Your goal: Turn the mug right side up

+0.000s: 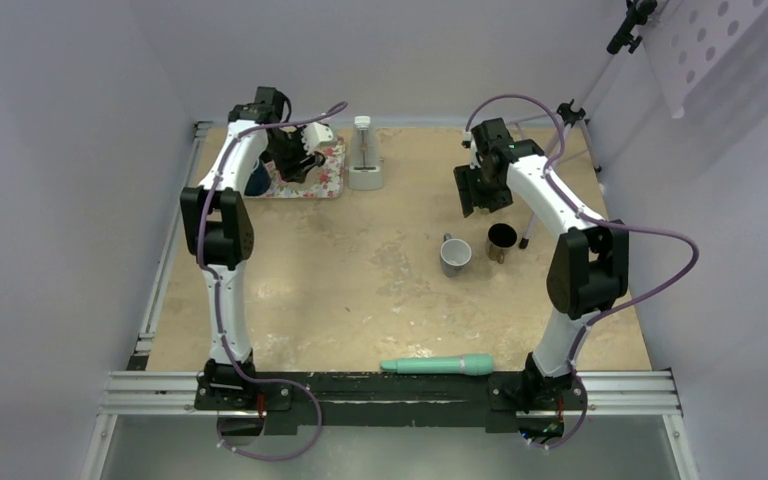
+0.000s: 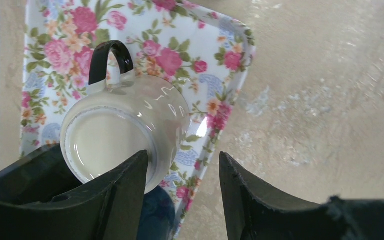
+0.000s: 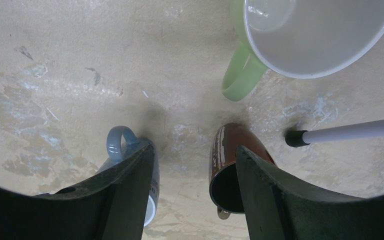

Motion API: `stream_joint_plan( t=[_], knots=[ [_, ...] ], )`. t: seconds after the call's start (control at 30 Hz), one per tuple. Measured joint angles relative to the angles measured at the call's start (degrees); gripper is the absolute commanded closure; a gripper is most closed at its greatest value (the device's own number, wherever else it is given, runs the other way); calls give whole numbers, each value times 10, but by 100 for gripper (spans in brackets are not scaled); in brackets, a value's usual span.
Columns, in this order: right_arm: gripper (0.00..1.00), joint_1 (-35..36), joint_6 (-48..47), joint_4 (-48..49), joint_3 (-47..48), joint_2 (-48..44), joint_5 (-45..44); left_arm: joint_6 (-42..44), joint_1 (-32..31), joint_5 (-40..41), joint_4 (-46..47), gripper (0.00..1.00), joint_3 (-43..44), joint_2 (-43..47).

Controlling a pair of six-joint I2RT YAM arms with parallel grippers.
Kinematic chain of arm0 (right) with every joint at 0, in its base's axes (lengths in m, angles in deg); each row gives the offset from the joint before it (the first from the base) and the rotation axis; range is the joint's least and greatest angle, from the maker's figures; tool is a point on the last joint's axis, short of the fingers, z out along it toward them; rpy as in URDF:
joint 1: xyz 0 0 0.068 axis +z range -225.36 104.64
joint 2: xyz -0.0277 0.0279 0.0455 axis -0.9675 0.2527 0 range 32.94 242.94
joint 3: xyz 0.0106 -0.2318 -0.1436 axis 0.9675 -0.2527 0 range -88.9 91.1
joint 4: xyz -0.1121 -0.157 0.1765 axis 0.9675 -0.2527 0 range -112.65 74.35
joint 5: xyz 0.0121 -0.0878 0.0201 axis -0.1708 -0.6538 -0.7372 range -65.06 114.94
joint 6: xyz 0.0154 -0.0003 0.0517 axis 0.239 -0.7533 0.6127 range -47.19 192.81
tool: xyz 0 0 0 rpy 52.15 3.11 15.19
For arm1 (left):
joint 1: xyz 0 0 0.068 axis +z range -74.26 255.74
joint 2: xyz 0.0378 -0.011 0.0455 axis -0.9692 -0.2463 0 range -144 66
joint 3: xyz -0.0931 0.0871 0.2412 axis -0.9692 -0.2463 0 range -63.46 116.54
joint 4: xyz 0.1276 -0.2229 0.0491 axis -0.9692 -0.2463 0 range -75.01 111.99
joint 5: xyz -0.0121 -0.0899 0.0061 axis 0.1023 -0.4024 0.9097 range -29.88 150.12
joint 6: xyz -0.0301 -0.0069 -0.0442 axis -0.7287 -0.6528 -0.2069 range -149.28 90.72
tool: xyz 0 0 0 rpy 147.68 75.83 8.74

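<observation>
Parted about halfway at the left gripper [image 2: 182, 167], with part of a dark blue object, tray [image 2: 215, 45] and table [image 2: 325, 100] showing in the gap. Just off the gap, toward the finger [image 2: 115, 195] on the view's left: the white mug [image 2: 130, 125], base up on the floral tray, lower edge hidden behind that fingertip; touching or not, cannot tell. Black handle [image 2: 107, 55] pointing away from the gripper. On the gap's open side, close to the tray's corner and edge, then plain tabletop beyond. On the other side, near the table's back border and the wall [image 1: 60, 150]. Just beside the tray's right edge in the top view, a white upright object [image 1: 364, 155].

Spread open as well at the right gripper [image 3: 194, 155], empty, hanging above a grey-blue mug [image 3: 122, 142] and a brown mug [image 3: 223, 145], with a green mug [image 3: 305, 35] and a white rod [image 3: 350, 130] farther out. Well apart from the tray.
</observation>
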Motion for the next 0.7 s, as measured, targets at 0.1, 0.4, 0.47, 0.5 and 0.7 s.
stream_joint_plan(
  t=[0.1, 0.4, 0.47, 0.5, 0.7],
  knots=[
    [36, 0, 0, 1, 0, -1, 0, 26, 2, -18, -32, 43, 0, 5],
    [36, 0, 0, 4, -11, -16, 0, 54, 3, -48, -80, 23, -10, 21],
    [35, 0, 0, 5, -11, -18, -1, 42, 2, -56, -76, 19, -14, 28],
    [35, 0, 0, 6, -11, -21, -1, 36, 2, -59, -74, 18, -16, 33],
    [31, 0, 0, 36, -11, -65, -13, -7, -8, -68, -51, 9, -14, 68]
  ],
)
